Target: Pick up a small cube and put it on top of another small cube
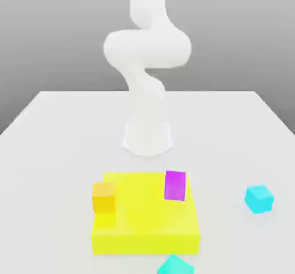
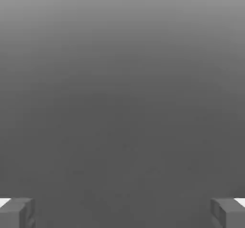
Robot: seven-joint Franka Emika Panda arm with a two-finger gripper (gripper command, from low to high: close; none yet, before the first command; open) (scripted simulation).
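Note:
The small teal cube (image 1: 174, 265) lies on the white table at the near edge of the exterior view, just in front of a yellow block and partly cut off by the picture's edge. The bright cyan cube (image 1: 258, 198) sits alone on the table at the exterior view's right. In the hand view my gripper (image 2: 122, 213) is open, its two grey fingertips (image 2: 16, 212) far apart with nothing between them, facing a plain grey background. Neither cube is near the fingers.
A large flat yellow block (image 1: 144, 224) lies in front of the arm's base (image 1: 147, 137). An orange cube (image 1: 103, 197) rests on its left edge and a magenta cube (image 1: 175, 186) on its far right part. The white arm (image 1: 147, 51) rises out of the picture.

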